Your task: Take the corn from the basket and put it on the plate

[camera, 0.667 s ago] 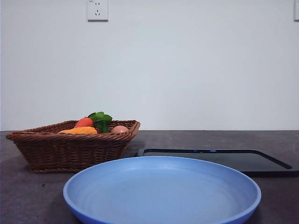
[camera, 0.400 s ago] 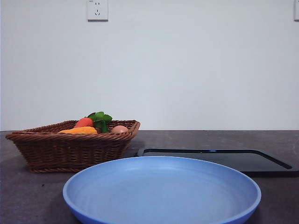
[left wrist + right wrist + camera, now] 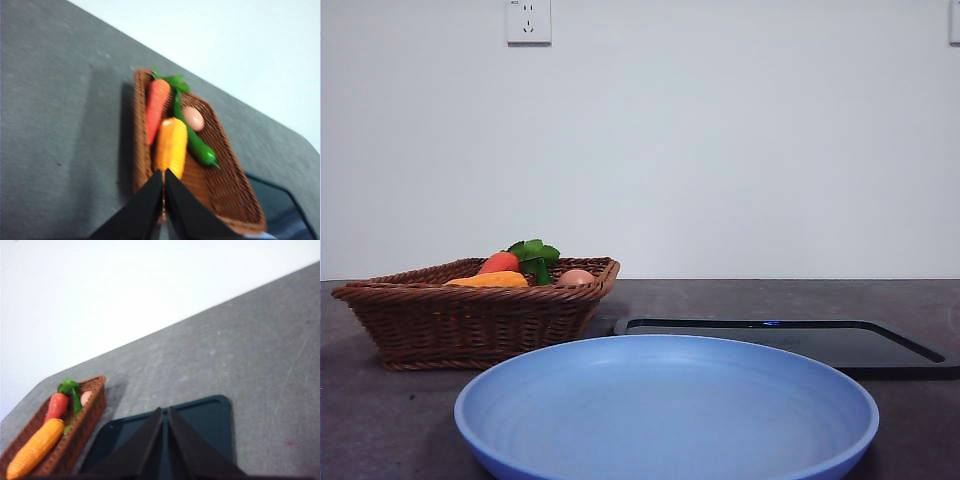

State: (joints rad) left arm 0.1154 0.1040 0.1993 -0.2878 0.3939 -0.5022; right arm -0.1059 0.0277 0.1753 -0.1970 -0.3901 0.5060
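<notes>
While corn lies in basket, plate bare: nothing done; both grippers pressed together, left gripper still short of basket.

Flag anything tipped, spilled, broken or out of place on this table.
Nothing stands out. The corn lies in the basket beside the carrot; the plate sits flat, nothing on it.

The corn, a long yellow-orange cob with bumpy kernel rows, lies flat inside the basket, along one of its side walls and just beside a carrot. The basket is shallow, dark brown woven wicker with a braided rim, standing on the table. The plate, round, light blue and shallow with a smooth raised rim, sits empty near the basket.
</notes>
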